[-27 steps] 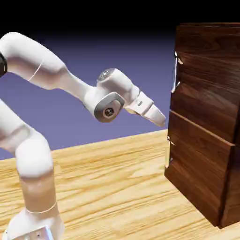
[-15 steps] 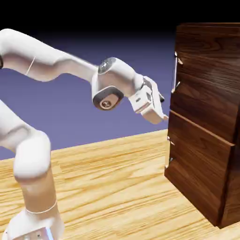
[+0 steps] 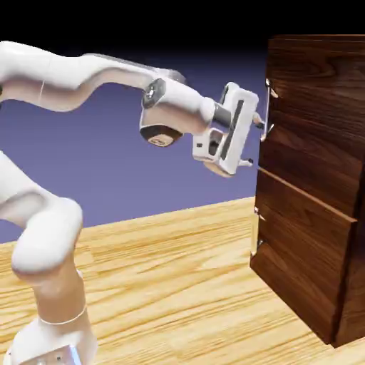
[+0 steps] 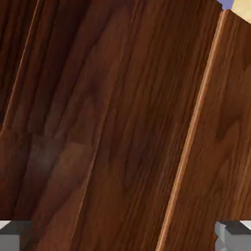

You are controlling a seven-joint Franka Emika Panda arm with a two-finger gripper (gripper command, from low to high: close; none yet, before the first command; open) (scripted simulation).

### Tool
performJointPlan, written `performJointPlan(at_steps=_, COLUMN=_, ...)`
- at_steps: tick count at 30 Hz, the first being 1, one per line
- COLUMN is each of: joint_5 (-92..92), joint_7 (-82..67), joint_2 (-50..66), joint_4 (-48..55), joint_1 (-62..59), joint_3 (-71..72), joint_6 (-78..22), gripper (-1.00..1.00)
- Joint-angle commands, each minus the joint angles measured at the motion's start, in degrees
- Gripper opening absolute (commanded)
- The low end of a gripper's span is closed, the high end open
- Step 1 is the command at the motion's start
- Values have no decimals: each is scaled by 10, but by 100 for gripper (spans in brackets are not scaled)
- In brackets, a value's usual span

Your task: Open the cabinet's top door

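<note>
Fingers (image 3: 247,162) of the gripper (image 3: 253,142) are spread wide, with nothing held between them. The top door (image 3: 310,135) is seen shut in the upper part of the cabinet (image 3: 351,299), at the exterior view's right — above the lower panel (image 3: 299,249). The upper fingertip is placed by the lower end of the silver handle (image 3: 266,110) — perhaps touching, though contact cannot be made out. By the hand view, dark wood grain is shown.
</note>
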Motion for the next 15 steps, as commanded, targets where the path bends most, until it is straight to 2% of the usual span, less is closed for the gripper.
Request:
performJointPlan(at_steps=1, joint_5=25, joint_7=8, joint_2=-2, joint_4=5, joint_1=-8, joint_3=8, joint_6=-1, gripper=0)
performJointPlan(at_steps=15, joint_5=374, joint_7=116, joint_2=-24, joint_4=71, joint_1=-115, joint_3=118, joint_6=-15, gripper=0)
